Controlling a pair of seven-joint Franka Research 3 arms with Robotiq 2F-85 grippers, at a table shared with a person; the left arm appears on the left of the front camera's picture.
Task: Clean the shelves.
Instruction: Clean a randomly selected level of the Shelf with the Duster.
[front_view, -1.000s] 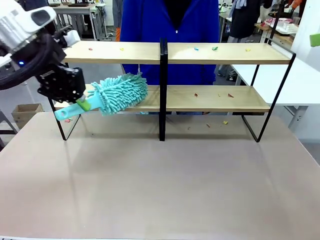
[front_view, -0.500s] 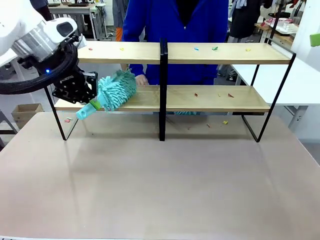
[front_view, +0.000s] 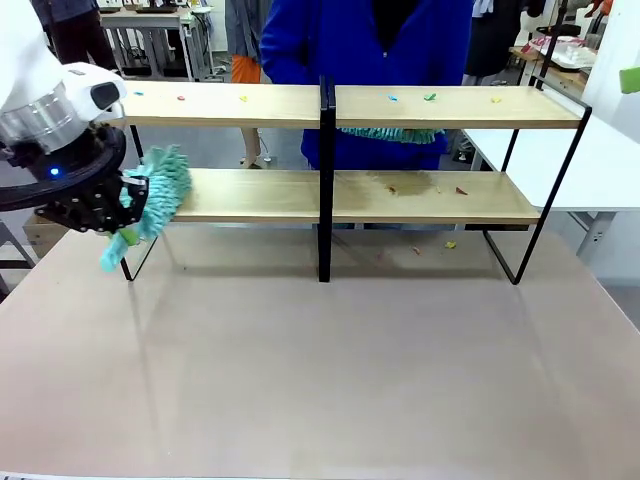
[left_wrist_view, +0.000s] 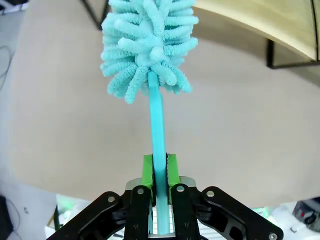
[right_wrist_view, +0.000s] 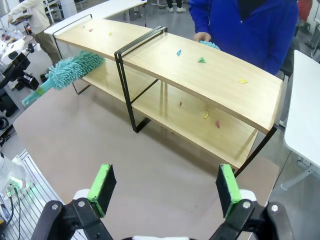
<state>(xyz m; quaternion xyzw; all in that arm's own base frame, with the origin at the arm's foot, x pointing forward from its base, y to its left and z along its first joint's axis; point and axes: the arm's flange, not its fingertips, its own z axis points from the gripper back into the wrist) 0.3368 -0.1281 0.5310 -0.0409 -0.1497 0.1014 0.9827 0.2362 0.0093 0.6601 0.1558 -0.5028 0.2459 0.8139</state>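
— What are the jaws doing?
— I'm seeing the left gripper (left_wrist_view: 160, 165) clamping the teal duster (left_wrist_view: 147, 45) by its handle. The right gripper (right_wrist_view: 164, 189) is gaping wide, holding nothing.
— And the shelves?
— The shelves (front_view: 430, 105) are standing along the table's (front_view: 320, 380) far side, with the duster head by their lower left end.

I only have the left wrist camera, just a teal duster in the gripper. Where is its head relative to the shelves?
Observer: The duster head is at the left end of the shelves' lower tier.
Operator: Any crumbs to clear?
Observer: Yes, coloured scraps lie along the top tier, and a few more sit on the lower right side.
Operator: And the other arm?
Observer: The right gripper is open and holds nothing, above the table, facing the shelves.
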